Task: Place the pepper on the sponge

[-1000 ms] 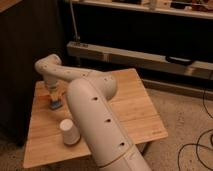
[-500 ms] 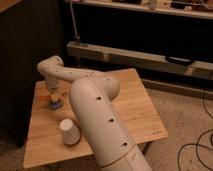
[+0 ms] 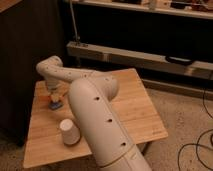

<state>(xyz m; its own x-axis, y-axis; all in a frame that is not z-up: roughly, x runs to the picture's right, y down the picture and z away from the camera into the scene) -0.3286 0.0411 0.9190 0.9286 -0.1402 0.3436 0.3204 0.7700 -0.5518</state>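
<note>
My gripper (image 3: pixel 53 95) hangs low over the left part of the wooden table (image 3: pixel 136 107), at the end of the white arm that reaches in from the lower middle. Directly under it lies the blue-grey sponge (image 3: pixel 56 106). A small patch of orange, the pepper (image 3: pixel 50 99), shows at the gripper's tip, just above the sponge's left end. Whether the pepper rests on the sponge or is still held, I cannot tell.
A white cup (image 3: pixel 70 132) stands upside down near the table's front left, close to the arm. Behind the table a dark cabinet stands at left and a low metal shelf runs across. Cables lie on the floor at right.
The arm's bend over the table's left side has barely moved. The gripper has stayed above the sponge with the pepper at its tip.
</note>
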